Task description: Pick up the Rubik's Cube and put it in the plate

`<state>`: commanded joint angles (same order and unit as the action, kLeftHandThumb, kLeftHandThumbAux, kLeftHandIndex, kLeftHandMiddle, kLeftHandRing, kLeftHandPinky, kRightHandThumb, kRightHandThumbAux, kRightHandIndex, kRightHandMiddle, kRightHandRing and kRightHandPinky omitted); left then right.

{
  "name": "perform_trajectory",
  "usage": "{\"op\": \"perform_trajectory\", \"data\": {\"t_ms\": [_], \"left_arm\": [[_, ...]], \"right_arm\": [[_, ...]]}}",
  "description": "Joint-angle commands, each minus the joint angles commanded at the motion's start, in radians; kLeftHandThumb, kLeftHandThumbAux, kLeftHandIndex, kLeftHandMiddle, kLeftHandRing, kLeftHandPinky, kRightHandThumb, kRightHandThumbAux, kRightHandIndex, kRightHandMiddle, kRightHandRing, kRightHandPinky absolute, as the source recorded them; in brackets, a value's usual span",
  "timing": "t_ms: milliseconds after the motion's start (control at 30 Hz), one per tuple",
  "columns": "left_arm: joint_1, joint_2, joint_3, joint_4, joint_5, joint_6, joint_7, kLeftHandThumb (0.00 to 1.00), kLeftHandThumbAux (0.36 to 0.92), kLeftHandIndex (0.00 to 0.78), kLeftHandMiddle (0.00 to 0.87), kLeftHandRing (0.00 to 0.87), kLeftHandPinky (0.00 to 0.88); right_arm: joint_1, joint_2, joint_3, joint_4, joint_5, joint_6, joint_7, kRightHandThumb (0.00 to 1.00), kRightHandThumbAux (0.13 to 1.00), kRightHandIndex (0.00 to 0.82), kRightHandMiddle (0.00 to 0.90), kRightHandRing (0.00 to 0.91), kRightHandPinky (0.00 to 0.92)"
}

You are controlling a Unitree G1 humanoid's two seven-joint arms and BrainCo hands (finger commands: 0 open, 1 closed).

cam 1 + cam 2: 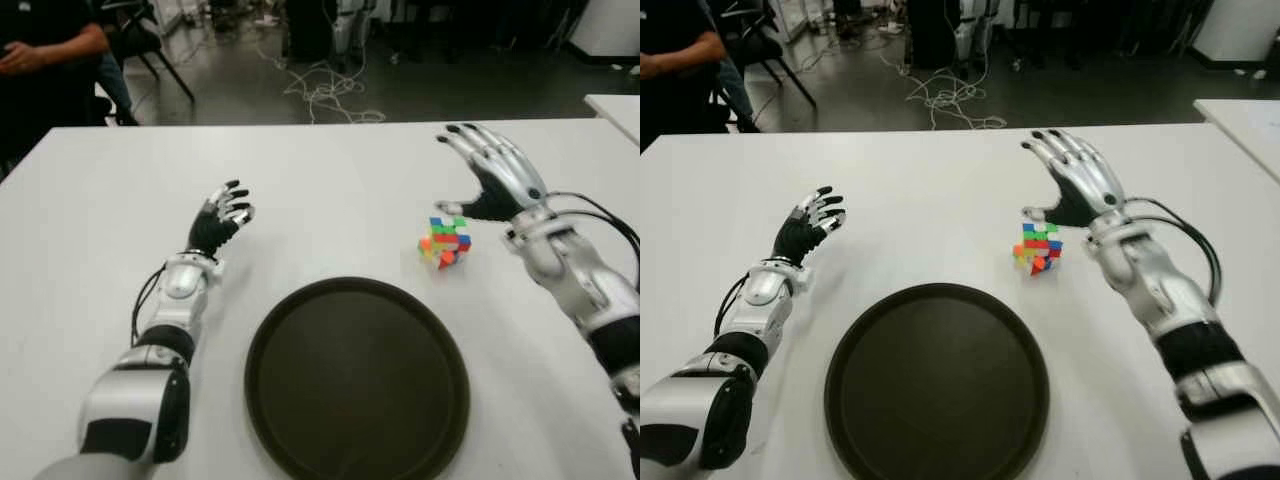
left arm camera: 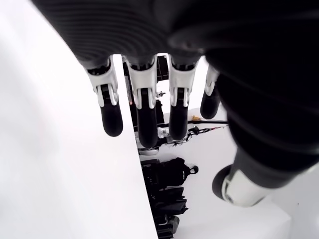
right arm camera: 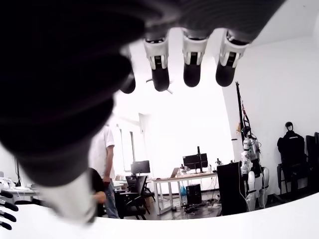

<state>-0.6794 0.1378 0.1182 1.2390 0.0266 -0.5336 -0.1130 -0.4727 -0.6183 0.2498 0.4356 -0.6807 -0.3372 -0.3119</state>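
A white counter (image 1: pixel 330 190) fills the foreground. Beyond it lies a dark grey floor (image 1: pixel 240 95) with a tangle of pale cables (image 1: pixel 325 90). A black chair (image 1: pixel 150 45) stands at the far left beside a seated person (image 1: pixel 45 60). Another white table (image 1: pixel 615 110) edges in at right.

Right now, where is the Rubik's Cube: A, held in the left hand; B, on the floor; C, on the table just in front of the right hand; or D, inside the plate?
C: the Rubik's Cube sits on the white table, beside the open right hand, outside the plate.
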Motion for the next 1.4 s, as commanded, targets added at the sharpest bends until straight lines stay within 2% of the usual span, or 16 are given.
{"op": "perform_trajectory", "data": {"t_ms": [333, 400, 533, 600, 767, 867, 1100, 1400], "left_arm": [[-0.001, 0.000, 0.001, 0.003, -0.001, 0.004, 0.003, 0.177, 0.710, 0.105, 0.204, 0.202, 0.180], [-0.002, 0.000, 0.001, 0.003, -0.001, 0.005, 0.003, 0.176, 0.711, 0.104, 0.203, 0.201, 0.180], [-0.001, 0.001, 0.001, 0.003, 0.000, 0.002, 0.000, 0.173, 0.712, 0.105, 0.200, 0.199, 0.177], [0.000, 0.000, 0.001, 0.003, -0.001, -0.002, -0.003, 0.174, 0.712, 0.107, 0.200, 0.202, 0.193], [0.002, 0.001, 0.001, 0.002, -0.002, -0.007, -0.009, 0.178, 0.715, 0.107, 0.198, 0.205, 0.202], [0.003, 0.003, 0.001, 0.000, -0.003, -0.006, -0.012, 0.173, 0.718, 0.104, 0.194, 0.203, 0.203], [0.003, 0.003, -0.001, -0.002, 0.002, -0.003, 0.002, 0.171, 0.720, 0.111, 0.208, 0.204, 0.187], [0.006, 0.004, -0.003, -0.003, 0.005, -0.010, 0.006, 0.180, 0.722, 0.117, 0.210, 0.209, 0.207]], "right_arm": [[0.074, 0.013, -0.046, -0.065, -0.012, 0.052, 0.000, 0.000, 0.808, 0.000, 0.000, 0.000, 0.000], [0.107, 0.041, -0.028, -0.067, -0.029, 0.070, -0.017, 0.000, 0.813, 0.000, 0.000, 0.000, 0.000], [0.141, 0.090, 0.016, -0.035, -0.057, 0.089, -0.039, 0.000, 0.815, 0.000, 0.000, 0.000, 0.000], [0.151, 0.101, 0.029, -0.032, -0.061, 0.095, -0.034, 0.000, 0.809, 0.000, 0.000, 0.000, 0.000], [0.118, 0.109, 0.050, 0.020, -0.055, 0.085, 0.006, 0.000, 0.813, 0.000, 0.000, 0.000, 0.000], [0.067, 0.119, 0.065, 0.112, -0.054, 0.058, 0.005, 0.000, 0.810, 0.000, 0.000, 0.000, 0.000], [0.056, 0.120, 0.064, 0.138, -0.042, 0.035, 0.006, 0.000, 0.793, 0.010, 0.013, 0.009, 0.005], [0.034, 0.139, 0.076, 0.185, -0.048, 0.084, 0.037, 0.000, 0.777, 0.029, 0.037, 0.037, 0.044]]}}
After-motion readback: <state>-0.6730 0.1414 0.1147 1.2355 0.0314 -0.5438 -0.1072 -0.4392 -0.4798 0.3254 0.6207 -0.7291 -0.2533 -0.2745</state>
